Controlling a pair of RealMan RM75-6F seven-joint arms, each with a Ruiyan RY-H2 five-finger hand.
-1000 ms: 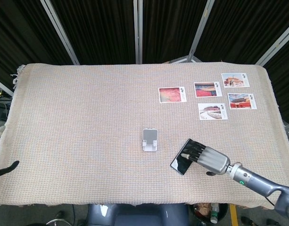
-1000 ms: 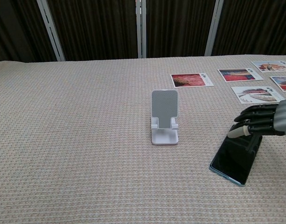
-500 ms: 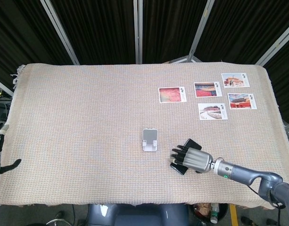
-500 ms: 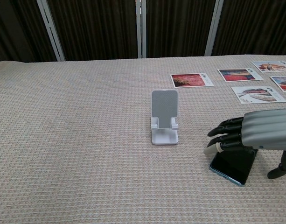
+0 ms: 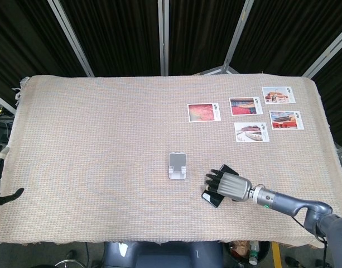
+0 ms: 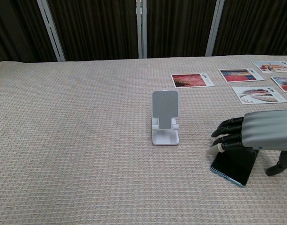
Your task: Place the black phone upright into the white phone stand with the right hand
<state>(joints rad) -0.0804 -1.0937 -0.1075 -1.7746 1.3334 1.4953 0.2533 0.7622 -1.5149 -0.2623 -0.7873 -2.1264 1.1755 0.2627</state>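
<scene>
The right hand (image 6: 255, 137) hovers palm-down over the black phone (image 6: 233, 166), fingers spread, holding nothing. The phone lies flat directly beneath it, long axis angled away, with the white phone stand (image 6: 165, 117) nearby to the left.

The cloth (image 6: 77, 140) over the table is a coarse, matt beige weave with a waffle texture. The stand (image 6: 165, 117) looks like smooth matt white plastic. The phone (image 6: 232, 166) has a glossy black face. The right hand (image 6: 248, 137) has a dull grey metal-looking shell and black fingers (image 6: 227, 133). The cards (image 5: 204, 112) look like printed paper.
</scene>
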